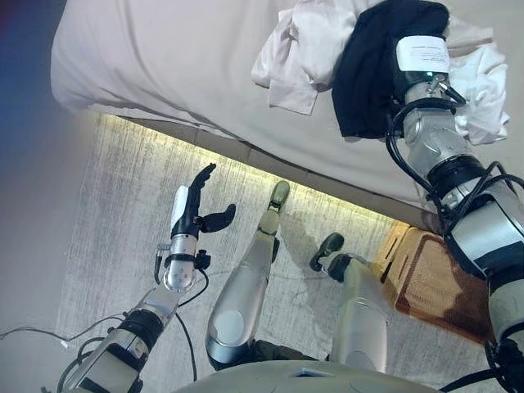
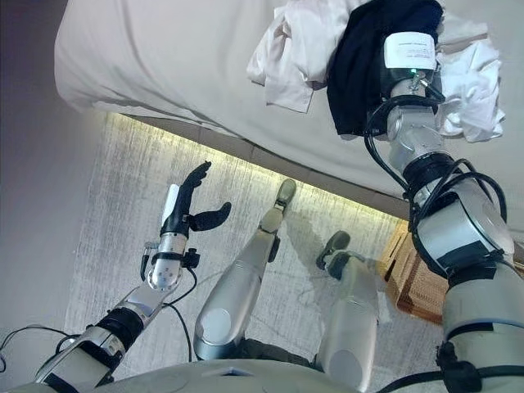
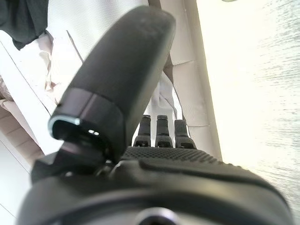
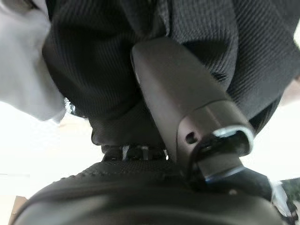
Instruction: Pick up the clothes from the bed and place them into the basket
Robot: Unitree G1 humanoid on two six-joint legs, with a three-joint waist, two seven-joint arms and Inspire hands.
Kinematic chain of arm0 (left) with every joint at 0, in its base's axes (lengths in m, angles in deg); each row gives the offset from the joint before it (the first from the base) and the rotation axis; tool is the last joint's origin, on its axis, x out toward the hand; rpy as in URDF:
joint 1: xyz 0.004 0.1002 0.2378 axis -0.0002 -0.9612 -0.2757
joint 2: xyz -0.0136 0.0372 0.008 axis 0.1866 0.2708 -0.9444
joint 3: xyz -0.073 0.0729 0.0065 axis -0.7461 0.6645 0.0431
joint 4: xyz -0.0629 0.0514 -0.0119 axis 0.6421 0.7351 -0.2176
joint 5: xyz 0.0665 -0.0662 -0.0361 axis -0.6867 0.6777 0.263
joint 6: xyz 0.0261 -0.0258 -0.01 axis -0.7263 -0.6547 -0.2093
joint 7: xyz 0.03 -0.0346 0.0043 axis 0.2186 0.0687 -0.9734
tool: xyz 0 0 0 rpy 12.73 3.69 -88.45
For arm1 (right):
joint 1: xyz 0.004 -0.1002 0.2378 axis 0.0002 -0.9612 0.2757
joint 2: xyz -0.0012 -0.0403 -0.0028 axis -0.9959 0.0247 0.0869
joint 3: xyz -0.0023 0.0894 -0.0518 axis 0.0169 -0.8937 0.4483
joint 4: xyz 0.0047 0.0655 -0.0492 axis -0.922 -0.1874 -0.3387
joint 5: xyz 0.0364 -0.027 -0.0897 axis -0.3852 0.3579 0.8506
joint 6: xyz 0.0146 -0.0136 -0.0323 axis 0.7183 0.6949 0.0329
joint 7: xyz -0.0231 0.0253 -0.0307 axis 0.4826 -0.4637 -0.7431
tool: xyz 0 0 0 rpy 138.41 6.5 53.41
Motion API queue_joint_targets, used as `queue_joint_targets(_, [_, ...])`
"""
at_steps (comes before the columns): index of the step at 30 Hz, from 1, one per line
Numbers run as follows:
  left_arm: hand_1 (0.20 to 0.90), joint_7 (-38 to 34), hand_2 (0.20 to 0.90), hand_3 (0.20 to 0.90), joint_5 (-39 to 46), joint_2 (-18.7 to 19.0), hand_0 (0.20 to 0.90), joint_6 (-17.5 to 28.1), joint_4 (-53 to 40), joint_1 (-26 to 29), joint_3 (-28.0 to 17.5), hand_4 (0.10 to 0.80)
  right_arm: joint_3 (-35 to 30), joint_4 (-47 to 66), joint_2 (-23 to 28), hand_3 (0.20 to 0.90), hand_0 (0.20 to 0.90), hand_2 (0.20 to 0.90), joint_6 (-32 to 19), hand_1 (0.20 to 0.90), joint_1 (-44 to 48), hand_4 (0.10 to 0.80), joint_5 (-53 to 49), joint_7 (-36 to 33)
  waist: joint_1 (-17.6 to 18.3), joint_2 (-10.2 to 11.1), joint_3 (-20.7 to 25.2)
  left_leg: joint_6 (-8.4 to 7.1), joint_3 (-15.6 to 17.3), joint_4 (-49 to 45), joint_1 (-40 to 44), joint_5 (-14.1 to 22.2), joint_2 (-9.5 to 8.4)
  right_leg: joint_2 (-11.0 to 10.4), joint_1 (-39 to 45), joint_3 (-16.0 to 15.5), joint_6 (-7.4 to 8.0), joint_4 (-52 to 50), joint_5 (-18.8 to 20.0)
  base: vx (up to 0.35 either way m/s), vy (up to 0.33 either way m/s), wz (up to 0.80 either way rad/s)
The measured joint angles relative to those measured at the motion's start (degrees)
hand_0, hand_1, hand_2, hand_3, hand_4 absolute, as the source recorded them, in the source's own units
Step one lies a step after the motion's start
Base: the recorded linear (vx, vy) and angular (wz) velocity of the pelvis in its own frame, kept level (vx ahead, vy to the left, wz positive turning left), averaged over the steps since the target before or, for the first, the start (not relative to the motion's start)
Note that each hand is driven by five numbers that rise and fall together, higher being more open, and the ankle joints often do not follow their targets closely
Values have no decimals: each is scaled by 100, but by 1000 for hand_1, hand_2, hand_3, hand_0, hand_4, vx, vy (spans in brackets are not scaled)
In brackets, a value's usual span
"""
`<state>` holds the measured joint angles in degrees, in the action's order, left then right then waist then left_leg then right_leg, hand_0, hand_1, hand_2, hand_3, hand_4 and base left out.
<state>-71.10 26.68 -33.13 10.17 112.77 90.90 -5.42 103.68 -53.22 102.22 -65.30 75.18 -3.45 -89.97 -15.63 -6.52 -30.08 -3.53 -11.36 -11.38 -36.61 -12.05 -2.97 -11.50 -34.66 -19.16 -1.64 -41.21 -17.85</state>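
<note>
A black garment [image 1: 368, 74] lies bunched on a pile of white clothes [image 1: 299, 49] at the near edge of the bed [image 1: 164, 57]. My right hand [image 4: 187, 108] reaches from the right into the black garment [image 4: 117, 56]. Its thumb presses into the bunched cloth and its fingers are spread, so it is not shut on the garment. My left hand [image 1: 195, 209] hangs open and empty over the floor, well short of the bed, and it shows in the left wrist view [image 3: 126, 79]. A brown wicker basket [image 1: 430, 282] stands on the floor at lower right, under my right arm.
More white cloth [image 1: 483, 90] lies on the bed just right of my right wrist. The bed's left part is bare sheet. A pale grey carpet [image 1: 123, 213] runs between me and the bed, with a lit strip under the bed edge.
</note>
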Motion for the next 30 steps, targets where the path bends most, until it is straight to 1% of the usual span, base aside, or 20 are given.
queue_joint_targets(5, [900, -147, 900, 900, 5, 88, 900, 51, -353, -41, 0, 800, -1, -317, -39, 900, 900, 900, 62, 900, 361, 800, -204, 131, 9, 1, 1, 2, 13, -289, -328, -2, -31, -36, -296, 45, -32, -226, 15, -4, 0, -1])
queue_joint_targets(8, [900, -148, 900, 900, 10, 145, 900, 56, -504, 2, 0, 800, -1, -454, -41, 900, 900, 900, 56, 900, 535, 800, -299, 152, 7, 0, 1, -6, 15, -430, -482, 10, -72, -87, -465, 78, -100, -414, -26, -3, 3, 1])
queue_joint_targets(11, [900, -149, 900, 900, 60, 232, 900, 63, -602, -4, -4, 800, -2, -624, -40, 900, 900, 900, -30, 900, 717, 800, -505, 145, -6, -2, 2, -28, 16, -685, -702, 97, -76, -90, -648, 104, -168, -587, -99, -4, 1, -1])
queue_joint_targets(12, [900, -148, 900, 900, 110, 232, 900, 63, -604, -3, -4, 800, -2, -653, -39, 744, 766, 766, -53, 766, 755, 644, -517, 144, -5, -2, 2, -28, 16, -705, -737, 113, -74, -85, -683, 106, -169, -599, -117, -7, -13, -3])
queue_joint_targets(13, [900, -148, 900, 900, 139, 235, 900, 61, -604, -10, -5, 800, -5, -661, -22, 480, 540, 540, -92, 540, 802, 380, -564, 146, -6, -2, 2, -28, 16, -727, -788, 126, -62, -72, -738, 107, -169, -624, -117, 0, 0, 0])
queue_joint_targets(14, [900, -141, 900, 900, 152, 239, 900, 57, -605, -21, -4, 800, -7, -660, 38, 200, 300, 300, -176, 300, 828, 100, -631, 144, -7, -2, 2, -29, 16, -729, -830, 127, -65, -77, -801, 119, -171, -667, -119, 0, 0, 0])
queue_joint_targets(19, [900, -137, 900, 900, 233, 247, 900, 42, -615, -104, -7, 800, -43, -616, 217, 200, 300, 300, -475, 300, 936, 100, -980, 21, -5, -2, 2, -48, 15, -834, -951, 158, -38, -37, -897, 134, -172, -685, -120, 3, -36, -2])
queue_joint_targets(25, [900, -123, 900, 900, 235, 276, 900, 41, -615, -193, -21, 800, -86, -542, 294, 200, 300, 300, -551, 300, 920, 100, -1129, 37, -1, -1, 1, -45, 22, -954, -959, 155, -38, 10, -871, 194, -201, -699, -98, -1, -17, -3])
queue_joint_targets(29, [900, -99, 900, 900, 239, 323, 900, 42, -615, -203, -24, 800, -84, -507, 293, 200, 300, 300, -594, 300, 775, 100, -1166, 122, 11, 1, 0, 24, 24, -1150, -874, 218, -44, 10, -693, 189, -180, -723, -80, 0, 0, 0])
queue_joint_targets(30, [900, -81, 900, 900, 239, 337, 900, 42, -615, -203, -26, 800, -84, -506, 291, 200, 300, 300, -595, 300, 706, 100, -1168, 154, 8, 2, -1, 20, 25, -1151, -784, 235, -45, 9, -597, 186, -180, -703, -80, 0, 0, 0])
